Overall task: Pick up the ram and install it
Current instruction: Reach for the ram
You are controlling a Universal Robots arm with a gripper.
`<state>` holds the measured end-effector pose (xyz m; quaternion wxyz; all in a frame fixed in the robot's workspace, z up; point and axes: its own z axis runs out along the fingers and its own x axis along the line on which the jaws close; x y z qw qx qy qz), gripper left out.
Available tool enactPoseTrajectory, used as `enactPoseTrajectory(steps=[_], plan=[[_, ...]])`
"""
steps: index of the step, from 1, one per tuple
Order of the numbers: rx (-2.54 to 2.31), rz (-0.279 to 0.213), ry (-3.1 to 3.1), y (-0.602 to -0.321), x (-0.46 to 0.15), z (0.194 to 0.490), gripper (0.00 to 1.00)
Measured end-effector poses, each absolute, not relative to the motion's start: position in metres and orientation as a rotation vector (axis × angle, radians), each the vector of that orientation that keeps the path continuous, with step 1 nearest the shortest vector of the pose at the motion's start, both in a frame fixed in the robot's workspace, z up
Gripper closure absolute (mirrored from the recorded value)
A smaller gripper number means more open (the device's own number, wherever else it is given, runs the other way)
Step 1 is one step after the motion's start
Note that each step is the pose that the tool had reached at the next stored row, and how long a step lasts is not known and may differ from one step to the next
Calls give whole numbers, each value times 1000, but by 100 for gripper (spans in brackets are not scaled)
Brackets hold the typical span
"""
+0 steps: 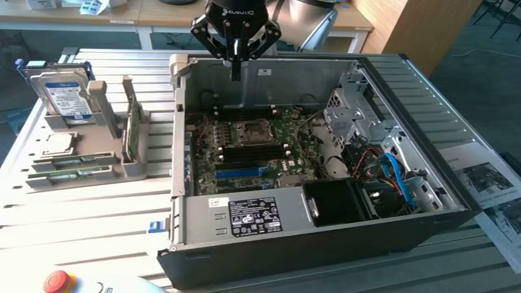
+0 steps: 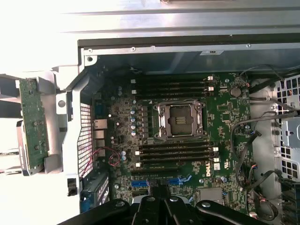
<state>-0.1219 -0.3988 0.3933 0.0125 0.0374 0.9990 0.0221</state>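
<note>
Your gripper (image 1: 236, 74) hangs clenched and empty above the rim of the open computer case (image 1: 326, 253). The ram (image 1: 129, 122) stands on edge in a grey holder (image 1: 97, 104) on the bench (image 1: 89, 213) beside the case, its top edge exposed, likely for pinching.

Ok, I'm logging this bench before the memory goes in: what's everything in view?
table: one, pale slatted, under everything
computer case: one, black and silver, open, mid-table
motherboard: one, green, inside the case
holder: one, grey, exterior view's left of the case
expansion card: one, green, upright in the holder
ram sticks: two, greenish, holder's front
hard drive: one, silver, blue-and-white label, in the holder
processor chip: one, silver, flat on the holder
button: one, red, table's near edge
papers: several, white, exterior view's right of the case
pincer: one, black, shut, empty, above the case's far wall
</note>
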Motion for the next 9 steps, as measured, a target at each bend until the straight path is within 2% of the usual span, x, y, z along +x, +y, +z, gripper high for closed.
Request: enactPoseTrajectory(steps=[9], plan=[[117,69,3114,-399,-126,393,90]])
